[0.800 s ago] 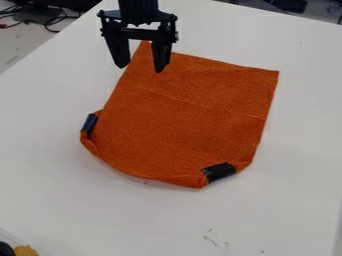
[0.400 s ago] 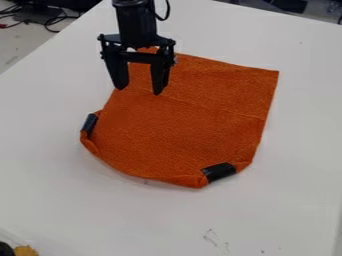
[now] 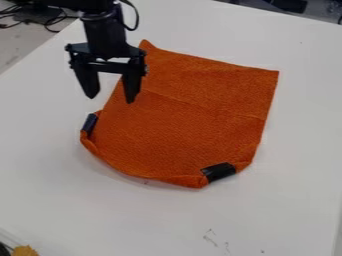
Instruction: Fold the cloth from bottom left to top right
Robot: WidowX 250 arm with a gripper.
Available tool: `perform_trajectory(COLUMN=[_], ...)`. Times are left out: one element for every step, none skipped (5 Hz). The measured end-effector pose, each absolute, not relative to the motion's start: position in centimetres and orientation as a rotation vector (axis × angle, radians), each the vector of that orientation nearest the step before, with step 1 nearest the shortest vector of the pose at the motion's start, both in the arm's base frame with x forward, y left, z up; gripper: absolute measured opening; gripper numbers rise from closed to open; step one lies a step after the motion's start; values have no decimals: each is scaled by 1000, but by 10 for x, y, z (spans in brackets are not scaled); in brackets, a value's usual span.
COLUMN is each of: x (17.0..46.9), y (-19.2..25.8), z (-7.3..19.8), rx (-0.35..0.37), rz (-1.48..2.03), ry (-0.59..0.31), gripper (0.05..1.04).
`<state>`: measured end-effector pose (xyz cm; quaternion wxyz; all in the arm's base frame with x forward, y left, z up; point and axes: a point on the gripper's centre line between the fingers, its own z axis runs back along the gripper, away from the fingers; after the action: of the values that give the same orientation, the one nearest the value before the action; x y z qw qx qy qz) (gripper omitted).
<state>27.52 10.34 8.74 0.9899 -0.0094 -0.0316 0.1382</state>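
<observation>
Orange cloth (image 3: 187,115) on white table (image 3: 133,220)

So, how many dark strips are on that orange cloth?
2: one dark strip at the left corner of the cloth, another strip at its bottom right. Any underneath would be hidden.

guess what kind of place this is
Probably a lab or workshop: a black robot gripper hangs over a plain white table, an orange cloth lies there, and loose cables run behind.

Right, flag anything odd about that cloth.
The orange cloth has its two near corners folded inward, with dark tape on one and a similar dark piece on the other, so its near edge looks rounded.
</observation>
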Motion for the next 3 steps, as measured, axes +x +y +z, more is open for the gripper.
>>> perform_trajectory(x=[267,269,264], y=[124,135,147], z=[83,82,67], rx=[16,35,25], rz=[316,338,366], ry=[-101,-142,-155], gripper=[1001,1001,1001])
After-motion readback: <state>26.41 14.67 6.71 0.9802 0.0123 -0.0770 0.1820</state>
